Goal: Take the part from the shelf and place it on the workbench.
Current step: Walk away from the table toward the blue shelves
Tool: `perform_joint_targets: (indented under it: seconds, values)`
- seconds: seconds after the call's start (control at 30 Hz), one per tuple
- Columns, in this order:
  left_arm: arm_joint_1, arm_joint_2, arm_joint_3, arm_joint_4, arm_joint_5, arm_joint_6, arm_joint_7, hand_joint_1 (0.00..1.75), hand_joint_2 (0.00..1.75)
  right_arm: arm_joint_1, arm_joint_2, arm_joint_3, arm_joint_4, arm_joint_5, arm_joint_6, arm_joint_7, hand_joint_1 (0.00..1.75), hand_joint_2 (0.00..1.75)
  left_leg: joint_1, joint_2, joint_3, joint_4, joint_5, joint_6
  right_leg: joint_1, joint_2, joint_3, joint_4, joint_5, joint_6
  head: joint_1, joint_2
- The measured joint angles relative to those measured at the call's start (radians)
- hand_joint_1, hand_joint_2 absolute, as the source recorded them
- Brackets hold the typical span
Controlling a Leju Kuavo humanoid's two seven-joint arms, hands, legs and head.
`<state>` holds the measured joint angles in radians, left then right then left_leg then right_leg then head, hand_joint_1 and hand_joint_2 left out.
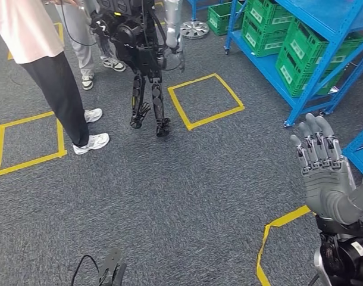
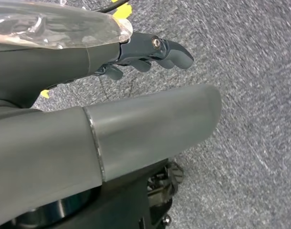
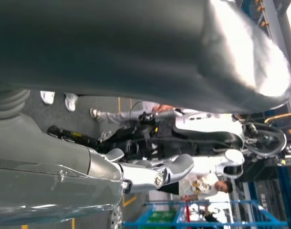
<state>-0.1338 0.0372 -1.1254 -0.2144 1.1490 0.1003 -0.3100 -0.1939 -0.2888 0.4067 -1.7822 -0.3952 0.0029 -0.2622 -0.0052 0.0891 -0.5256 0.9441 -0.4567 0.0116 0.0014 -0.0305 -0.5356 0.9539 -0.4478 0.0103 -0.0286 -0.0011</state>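
A blue shelf (image 1: pixel 305 65) stands at the upper right in the head view, with several green crates (image 1: pixel 301 56) on its levels. I cannot make out the part itself. My right hand (image 1: pixel 323 170) is raised in front of the shelf's near corner, fingers (image 3: pixel 155 174) stretched out and holding nothing. Low at the picture's bottom edge hangs my left hand (image 1: pixel 111 269). In the left wrist view its thumb (image 2: pixel 151 129) and fingers (image 2: pixel 162 50) lie straight over grey carpet, with nothing between them.
Another black humanoid robot (image 1: pixel 143 53) stands ahead on the carpet, with a person in a pink top (image 1: pixel 49 71) beside it and a second person's legs (image 1: pixel 87 42) behind. Yellow tape squares (image 1: pixel 206 100) mark the floor. A second blue frame (image 1: pixel 360 149) stands at the right edge.
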Motion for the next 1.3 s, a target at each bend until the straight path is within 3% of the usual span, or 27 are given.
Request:
perform_joint_targets:
  seconds: [0.07, 0.17, 0.2, 0.23, 0.27, 0.3, 0.37, 0.43, 0.5, 0.57, 0.63, 0.7, 0.73, 0.77, 0.8, 0.87, 0.93, 1.0, 1.03, 1.1, 1.17, 1.2, 1.23, 1.27, 1.3]
  values:
    - [-0.002, 0.0, 0.0, 0.0, 0.0, 0.0, 0.0, 0.0, 0.0, -0.002, 0.0, 0.0, -0.002, 0.0, -0.001, 0.0, 0.0, 0.0, 0.003, -0.023, -0.015, 0.042, -0.03, -0.011, -0.004, 0.018, 0.002, -0.007, 0.007, -0.011, -0.001, 0.0]
    - [0.002, 0.0, 0.0, 0.0, 0.001, 0.0, 0.002, 0.0, 0.0, -0.003, 0.0, 0.001, -0.003, 0.001, -0.002, -0.001, 0.0, 0.0, 0.008, -0.075, -0.107, 0.241, -0.128, -0.023, -0.008, 0.045, 0.0, -0.01, 0.012, -0.019, -0.005, 0.0]
    - [0.004, 0.0, 0.0, 0.0, 0.002, 0.0, 0.002, 0.0, 0.0, -0.003, 0.0, 0.002, -0.003, 0.002, -0.002, -0.001, 0.0, 0.0, 0.009, -0.08, -0.134, 0.295, -0.143, -0.023, -0.008, 0.057, -0.001, -0.01, 0.012, -0.02, -0.005, 0.0]
    - [0.005, -0.001, 0.0, 0.0, 0.003, 0.001, 0.003, 0.0, 0.0, -0.002, 0.0, 0.002, -0.003, 0.002, -0.002, -0.001, 0.0, 0.0, 0.01, -0.082, -0.145, 0.312, -0.138, -0.023, -0.008, 0.069, 0.0, -0.01, 0.013, -0.02, -0.005, 0.0]
    - [0.006, -0.001, 0.0, 0.0, 0.004, 0.003, 0.003, 0.0, 0.0, -0.002, 0.0, 0.003, -0.003, 0.003, -0.002, -0.001, 0.0, 0.0, 0.011, -0.085, -0.135, 0.285, -0.112, -0.021, -0.008, 0.082, 0.001, -0.01, 0.013, -0.02, -0.006, 0.0]
    - [0.006, 0.0, 0.0, 0.0, 0.005, 0.004, 0.003, 0.0, 0.0, -0.003, 0.0, 0.003, -0.003, 0.004, -0.002, -0.001, 0.0, 0.0, 0.011, -0.092, -0.107, 0.22, -0.072, -0.019, -0.008, 0.095, 0.003, -0.01, 0.013, -0.019, -0.006, 0.0]
    - [0.006, 0.001, 0.0, 0.0, 0.006, 0.007, 0.003, 0.0, 0.0, -0.006, 0.0, 0.003, -0.003, 0.005, -0.002, -0.001, 0.0, 0.0, 0.014, -0.133, -0.041, 0.069, -0.005, -0.012, -0.008, 0.118, 0.003, -0.008, 0.012, -0.015, -0.006, 0.0]
    - [0.005, 0.001, 0.0, 0.0, 0.006, 0.008, 0.002, 0.0, 0.0, -0.009, 0.0, 0.003, -0.003, 0.006, -0.002, -0.001, 0.0, 0.0, 0.013, -0.155, -0.014, 0.002, 0.014, -0.006, -0.008, 0.139, -0.003, -0.007, 0.014, -0.004, -0.005, 0.0]
    - [0.004, -0.001, 0.0, 0.0, 0.006, 0.008, 0.002, 0.0, 0.0, -0.009, 0.0, 0.002, -0.003, 0.006, -0.001, -0.002, 0.0, 0.0, 0.012, -0.135, -0.012, -0.004, 0.015, 0.002, -0.011, 0.154, -0.009, -0.008, 0.016, 0.008, -0.004, 0.0]
    - [0.003, -0.002, 0.0, 0.0, 0.005, 0.009, 0.001, 0.0, 0.0, -0.01, 0.0, 0.001, -0.003, 0.006, -0.001, -0.003, 0.0, 0.0, 0.014, -0.114, -0.009, -0.014, 0.02, 0.013, -0.01, 0.119, -0.025, 0.024, -0.008, 0.019, 0.0, 0.0]
    - [0.004, -0.002, 0.0, 0.0, 0.003, 0.009, 0.0, 0.0, 0.0, -0.011, 0.0, 0.001, -0.002, 0.006, -0.001, -0.004, 0.0, 0.0, 0.013, -0.091, -0.006, -0.021, 0.022, 0.023, -0.009, 0.062, -0.077, 0.14, -0.075, 0.027, 0.004, 0.0]
    - [0.007, -0.002, 0.0, 0.0, 0.003, 0.01, 0.0, 0.0, 0.0, -0.009, 0.0, 0.001, -0.001, 0.006, -0.001, -0.004, 0.0, 0.0, 0.011, -0.066, -0.006, -0.021, 0.02, 0.026, -0.011, 0.043, -0.14, 0.276, -0.131, 0.033, 0.006, 0.0]
    - [0.008, -0.003, 0.0, 0.0, 0.002, 0.01, 0.0, 0.0, 0.0, -0.008, 0.0, 0.001, 0.0, 0.006, -0.001, -0.004, 0.0, 0.0, 0.01, -0.054, -0.005, -0.021, 0.019, 0.026, -0.012, 0.04, -0.152, 0.303, -0.134, 0.035, 0.006, 0.0]
    - [0.008, -0.003, 0.0, 0.0, 0.002, 0.01, 0.001, 0.0, 0.0, -0.007, 0.0, 0.001, 0.001, 0.006, -0.001, -0.004, 0.0, 0.0, 0.01, -0.041, -0.004, -0.02, 0.017, 0.026, -0.012, 0.037, -0.143, 0.289, -0.117, 0.036, 0.006, 0.0]
    - [0.008, -0.004, 0.0, 0.0, 0.001, 0.01, 0.001, 0.0, 0.0, -0.007, 0.0, 0.0, 0.001, 0.006, -0.001, -0.004, 0.0, 0.0, 0.01, -0.029, -0.002, -0.02, 0.015, 0.024, -0.012, 0.028, -0.114, 0.232, -0.084, 0.036, 0.006, 0.0]
    - [0.006, -0.006, 0.0, 0.0, -0.001, 0.01, 0.001, 0.0, 0.0, -0.007, 0.0, 0.0, 0.001, 0.006, -0.001, -0.005, 0.0, 0.0, 0.007, -0.01, 0.004, -0.016, 0.009, 0.017, -0.007, -0.016, -0.034, 0.079, -0.019, 0.031, 0.007, 0.0]
    - [0.005, -0.007, 0.0, 0.0, -0.002, 0.01, 0.001, 0.0, 0.0, -0.008, 0.0, -0.001, 0.001, 0.006, -0.001, -0.005, 0.0, 0.0, 0.001, 0.009, 0.007, -0.01, 0.004, 0.009, -0.001, -0.041, 0.002, 0.0, 0.005, 0.019, 0.006, 0.0]
    - [0.003, -0.007, 0.0, 0.0, -0.004, 0.01, 0.001, 0.0, 0.0, -0.006, 0.0, -0.002, 0.001, 0.006, -0.001, -0.006, 0.0, 0.0, -0.001, 0.029, 0.009, -0.008, 0.002, 0.002, 0.001, -0.018, -0.001, -0.006, 0.007, 0.005, 0.004, 0.0]
    - [0.002, -0.007, 0.0, 0.0, -0.004, 0.01, 0.001, 0.0, 0.0, -0.006, 0.0, -0.003, 0.0, 0.006, -0.001, -0.006, 0.0, 0.0, 0.001, 0.025, 0.009, -0.002, -0.003, -0.004, 0.0, -0.007, -0.001, -0.008, 0.01, -0.001, 0.003, 0.0]
    - [0.0, -0.007, 0.0, 0.0, -0.004, 0.01, 0.001, 0.0, 0.0, -0.007, 0.0, -0.003, -0.001, 0.006, -0.001, -0.007, 0.0, 0.0, 0.004, -0.023, -0.016, 0.062, -0.045, -0.017, -0.006, 0.014, -0.002, -0.013, 0.017, -0.012, 0.0, 0.0]
    - [0.002, -0.007, 0.0, 0.0, -0.004, 0.01, 0.002, 0.0, 0.0, -0.009, 0.0, -0.002, -0.001, 0.006, -0.001, -0.008, 0.0, 0.0, 0.006, -0.074, -0.08, 0.203, -0.118, -0.024, -0.008, 0.036, -0.006, -0.013, 0.021, -0.018, -0.003, 0.0]
    - [0.005, -0.007, 0.0, 0.0, -0.005, 0.01, 0.002, 0.0, 0.0, -0.008, 0.0, -0.002, -0.001, 0.006, -0.001, -0.007, 0.0, 0.0, 0.007, -0.081, -0.114, 0.27, -0.144, -0.025, -0.008, 0.049, -0.008, -0.013, 0.023, -0.02, -0.004, 0.0]
    - [0.007, -0.007, 0.0, 0.0, -0.005, 0.01, 0.003, 0.0, 0.0, -0.006, 0.0, -0.001, -0.001, 0.006, -0.001, -0.007, 0.0, 0.0, 0.007, -0.083, -0.133, 0.307, -0.151, -0.024, -0.008, 0.063, -0.009, -0.013, 0.024, -0.021, -0.004, 0.0]
    - [0.008, -0.007, 0.0, 0.0, -0.005, 0.01, 0.003, 0.0, 0.0, -0.005, 0.0, 0.0, -0.001, 0.006, -0.001, -0.007, 0.0, 0.0, 0.008, -0.084, -0.133, 0.303, -0.136, -0.022, -0.008, 0.078, -0.01, -0.013, 0.025, -0.021, -0.004, 0.0]
    - [0.008, -0.007, 0.0, 0.0, -0.005, 0.01, 0.003, 0.0, 0.0, -0.003, 0.0, 0.0, -0.001, 0.006, -0.001, -0.007, 0.0, 0.0, 0.01, -0.088, -0.112, 0.254, -0.103, -0.02, -0.008, 0.093, -0.009, -0.013, 0.026, -0.02, -0.004, 0.0]
